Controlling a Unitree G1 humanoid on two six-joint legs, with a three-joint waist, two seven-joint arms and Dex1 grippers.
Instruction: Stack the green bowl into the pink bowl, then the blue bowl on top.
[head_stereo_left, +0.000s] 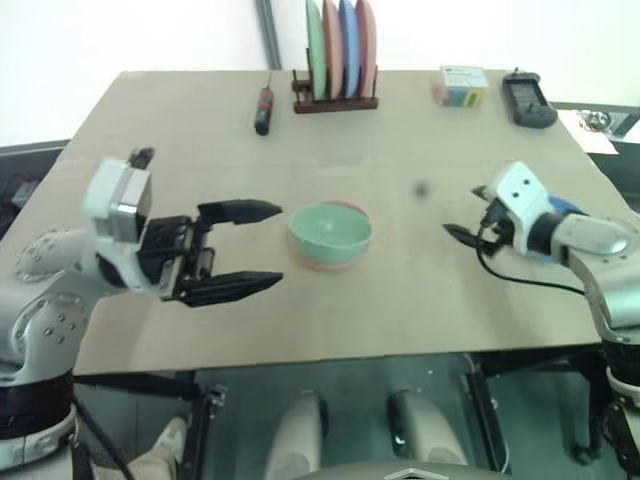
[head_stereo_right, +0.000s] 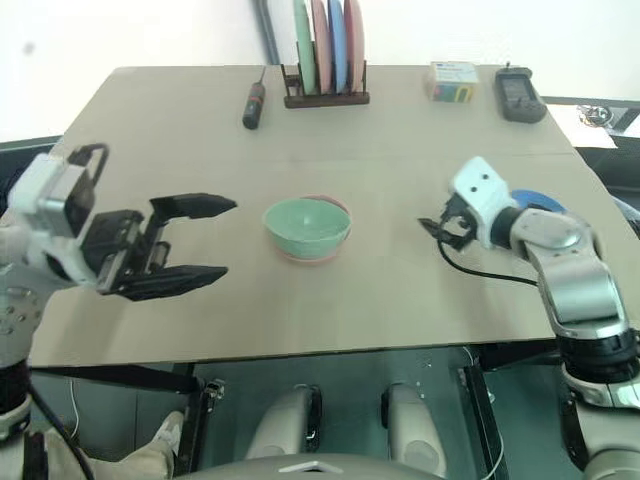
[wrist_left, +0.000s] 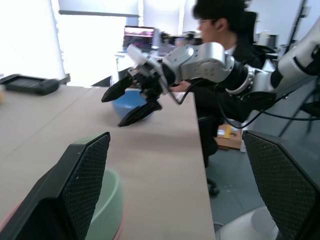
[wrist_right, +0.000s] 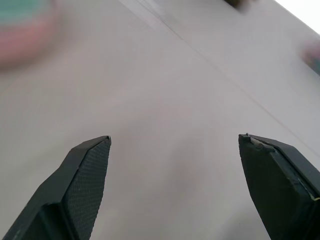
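Flat tan surface, smooth round green bowl sitting inside pink bowl, shiny blue bowl near right hand, left hand, both hands wide open, holding nothing

A: The green bowl and the pink bowl under it look like smooth, plain plastic with a soft sheen.

B: The tabletop is matt tan, like cardboard. The left claw has black fingers with finely cross-hatched, matt pads.
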